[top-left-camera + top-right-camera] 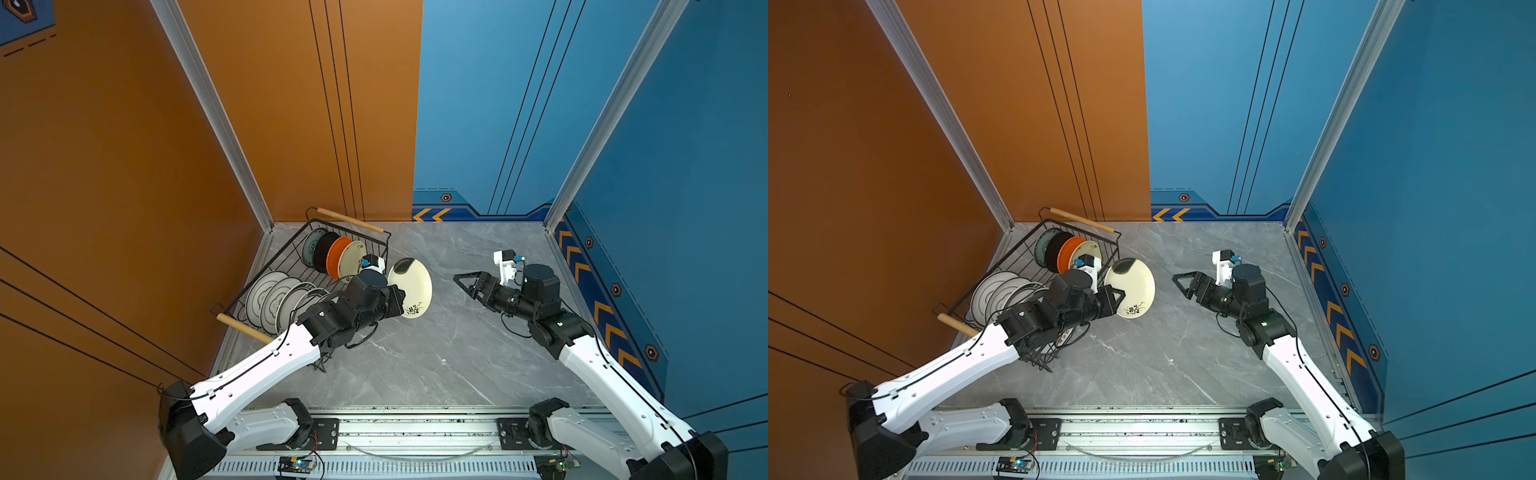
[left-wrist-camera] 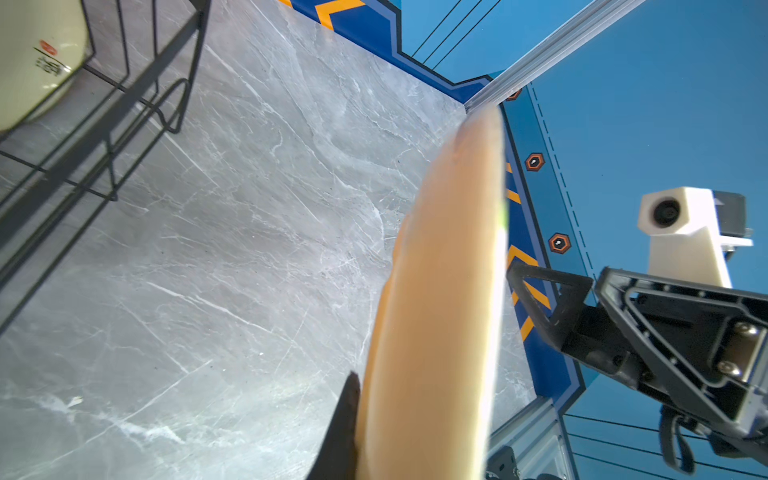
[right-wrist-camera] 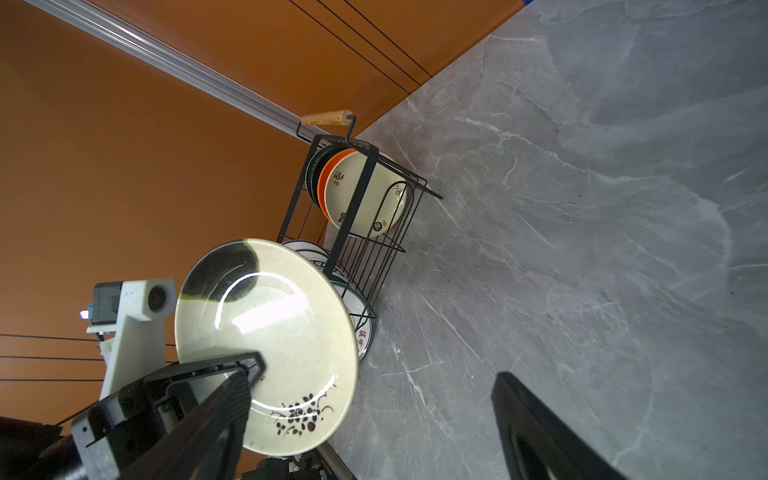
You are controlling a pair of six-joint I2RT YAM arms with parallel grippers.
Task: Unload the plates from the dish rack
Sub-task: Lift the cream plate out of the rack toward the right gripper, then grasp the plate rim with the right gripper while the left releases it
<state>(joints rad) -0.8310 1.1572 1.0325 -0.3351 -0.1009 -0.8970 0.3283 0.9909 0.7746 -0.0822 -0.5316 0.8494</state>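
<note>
My left gripper (image 1: 397, 300) is shut on the rim of a cream plate (image 1: 411, 291) (image 3: 270, 332) with a black flower motif and a dark patch. It holds the plate upright on edge above the table, just right of the dish rack (image 1: 291, 245) (image 3: 365, 191). The left wrist view shows that plate (image 2: 449, 291) edge-on, with one finger beside it. My right gripper (image 1: 463, 284) (image 3: 374, 386) is open and empty, pointing at the plate's face from a short way to the right. In the rack stand smaller plates (image 1: 336, 255) at the back and larger white plates (image 1: 266, 295) at the front.
The rack sits in the back left corner against the orange wall, its wooden handles (image 1: 351, 220) at both ends. Grey marble table (image 1: 436, 353) spreads between the arms. A blue wall (image 1: 602, 291) borders the right side.
</note>
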